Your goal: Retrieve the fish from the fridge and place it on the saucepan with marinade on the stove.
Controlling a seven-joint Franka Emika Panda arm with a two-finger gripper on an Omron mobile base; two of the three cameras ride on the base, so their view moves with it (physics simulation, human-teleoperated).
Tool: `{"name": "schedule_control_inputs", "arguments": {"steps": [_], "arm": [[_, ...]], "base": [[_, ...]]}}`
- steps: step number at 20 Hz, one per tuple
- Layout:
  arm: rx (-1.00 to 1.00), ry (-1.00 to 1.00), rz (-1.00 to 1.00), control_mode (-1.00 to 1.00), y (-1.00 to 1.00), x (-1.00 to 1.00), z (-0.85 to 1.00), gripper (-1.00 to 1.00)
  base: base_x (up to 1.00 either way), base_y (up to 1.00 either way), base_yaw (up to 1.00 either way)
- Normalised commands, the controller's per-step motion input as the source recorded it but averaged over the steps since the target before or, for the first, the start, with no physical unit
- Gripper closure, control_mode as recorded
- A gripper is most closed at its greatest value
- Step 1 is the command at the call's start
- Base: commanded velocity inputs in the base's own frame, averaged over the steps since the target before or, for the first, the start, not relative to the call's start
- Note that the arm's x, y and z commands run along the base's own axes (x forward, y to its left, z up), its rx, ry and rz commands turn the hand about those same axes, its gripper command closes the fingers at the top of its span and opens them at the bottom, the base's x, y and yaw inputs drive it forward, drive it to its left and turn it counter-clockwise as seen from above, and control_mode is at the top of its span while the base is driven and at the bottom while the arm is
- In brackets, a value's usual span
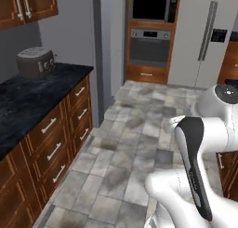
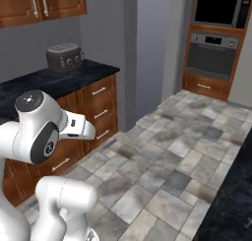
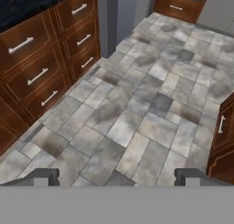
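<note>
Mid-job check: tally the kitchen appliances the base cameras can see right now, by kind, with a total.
fridge: 1
microwave: 1
built-in oven: 1
toaster: 1
Total: 4

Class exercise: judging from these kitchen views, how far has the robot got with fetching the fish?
Done: nothing visible yet. The fridge stands across the tiled floor with both doors closed. In hand: nothing; the gripper is open and empty, pointed at the floor. Left: reach the fridge, open it, fetch the fish, carry it to the saucepan.
</note>
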Motion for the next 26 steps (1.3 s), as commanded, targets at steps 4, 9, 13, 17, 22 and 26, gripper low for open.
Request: {"name": "schedule_control_inputs", "arguments": {"steps": [4,9,13,17,22,26], "arm": [[0.00,0.00,0.00,1.00,0.00,0.00,0.00,-1.00],[0.00,0.00,0.00,1.00,0.00,0.00,0.00,-1.00],[0.00,0.00,0.00,1.00,0.00,0.00,0.00,-1.00],[0.00,0.00,0.00,1.00,0.00,0.00,0.00,-1.00],[0.00,0.00,0.00,1.00,0.00,0.00,0.00,-1.00],[0.00,0.00,0.00,1.00,0.00,0.00,0.00,-1.00]], "base": [[0.62,0.20,-0.29],[0.87,0.19,-0.19],[0.76,0.03,-0.27],[0.65,-0.13,-0.36],[0.85,0.01,-0.34],[0.91,0.01,-0.29]]}}
